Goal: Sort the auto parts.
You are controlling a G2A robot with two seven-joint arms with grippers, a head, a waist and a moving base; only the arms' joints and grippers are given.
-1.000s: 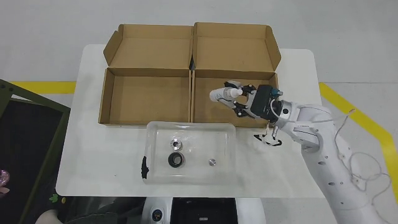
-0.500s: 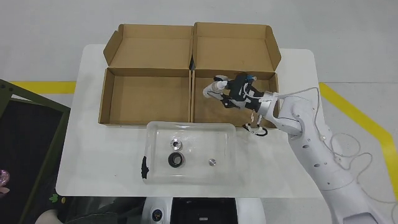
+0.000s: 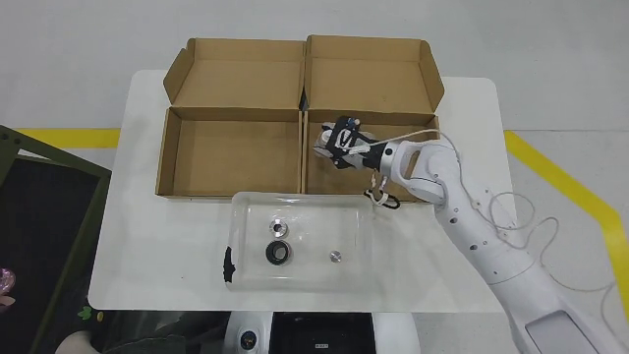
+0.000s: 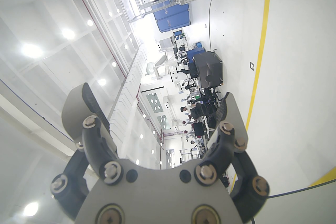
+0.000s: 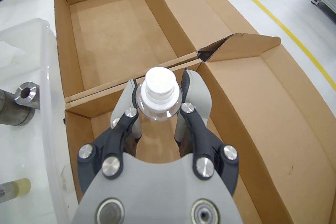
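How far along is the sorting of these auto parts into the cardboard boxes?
Done: nothing visible; the left brown cardboard box and the right box look empty. In hand: the right gripper holds a clear white-capped bottle over the right box. Remaining: a grey metal sleeve, black ring and small round piece in the clear plastic bin.

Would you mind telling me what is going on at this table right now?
The robot is sorting auto parts. Its right gripper is shut on a small clear bottle with a white cap, held above the right-hand open cardboard box and not yet set down. Three small metal parts lie in the clear plastic tub in front of that box. The left gripper is open, holds nothing and points away from the table.
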